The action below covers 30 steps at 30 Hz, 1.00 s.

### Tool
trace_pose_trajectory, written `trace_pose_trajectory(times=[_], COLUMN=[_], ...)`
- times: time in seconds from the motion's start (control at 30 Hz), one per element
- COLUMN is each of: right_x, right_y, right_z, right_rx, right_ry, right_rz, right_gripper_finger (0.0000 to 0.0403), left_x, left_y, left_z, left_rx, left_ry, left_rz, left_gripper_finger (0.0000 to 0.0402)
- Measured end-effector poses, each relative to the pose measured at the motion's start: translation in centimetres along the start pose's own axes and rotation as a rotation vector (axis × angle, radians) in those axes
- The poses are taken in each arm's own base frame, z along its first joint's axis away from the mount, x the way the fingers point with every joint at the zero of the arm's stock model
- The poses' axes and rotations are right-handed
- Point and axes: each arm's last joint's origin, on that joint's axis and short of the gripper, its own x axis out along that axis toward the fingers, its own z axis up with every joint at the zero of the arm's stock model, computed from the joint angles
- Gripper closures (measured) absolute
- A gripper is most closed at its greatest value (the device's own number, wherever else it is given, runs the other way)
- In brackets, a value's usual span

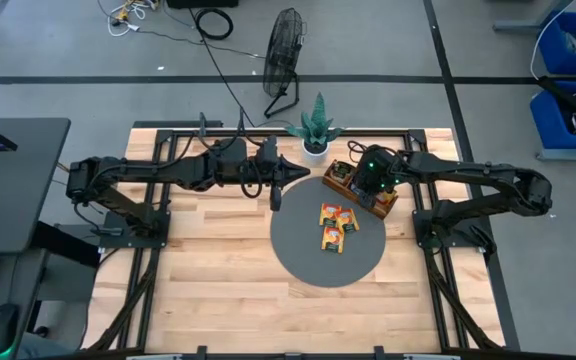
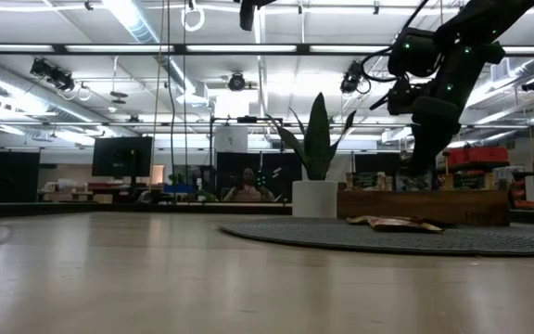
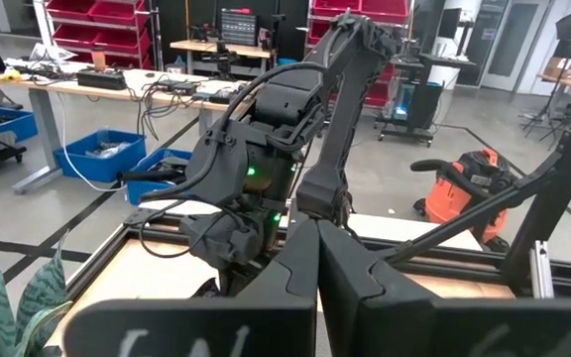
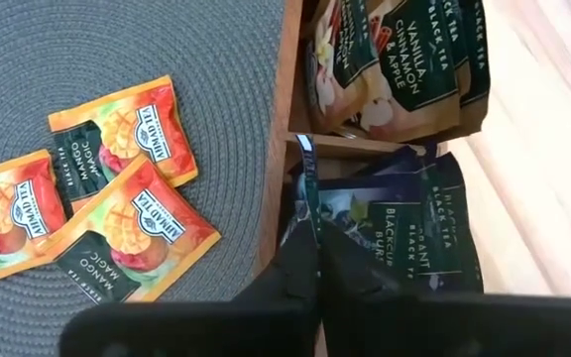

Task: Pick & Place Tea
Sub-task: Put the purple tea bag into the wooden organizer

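Right gripper (image 4: 317, 260) fingers pinched together on a dark blackcurrant sachet (image 4: 404, 223) in the wooden tray (image 4: 284, 109); grip looks real, partly hidden. Three mango sachets (image 4: 117, 134) lie beside on the grey mat (image 4: 87, 50). Left gripper (image 3: 315, 273) closed, empty, well apart.

Both end effectors closed: left (image 1: 274, 197) raised, right (image 4: 317, 260) lowered.

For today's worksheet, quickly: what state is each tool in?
Left tool: closed, empty.
Right tool: closed on a dark blue tea sachet.
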Motion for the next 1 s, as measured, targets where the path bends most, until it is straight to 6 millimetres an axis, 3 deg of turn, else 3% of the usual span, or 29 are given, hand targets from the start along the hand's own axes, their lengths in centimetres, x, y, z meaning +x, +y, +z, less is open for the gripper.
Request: trace_pose_trajectory(times=[0.5,0.83,1.0], right_x=[0.00,-0.04,-0.99], right_y=[-0.01,-0.13,-0.15], right_z=[-0.08,-0.18,0.64], right_rx=[0.026,0.063,0.056], right_ry=[0.009,0.020,0.013], right_rz=[-0.002,-0.038,-0.040], right_gripper_finger=[0.0374,0.0268,0.0224], left_x=[0.01,0.01,0.01], left_y=[0.00,-0.02,-0.11], left_z=[-0.01,-0.01,-0.04], left_rx=[0.000,-0.007,-0.008], left_ry=[0.000,0.000,0.002], left_rz=[0.000,-0.001,-0.003], left_gripper_finger=[0.0399,0.0399,0.0399])
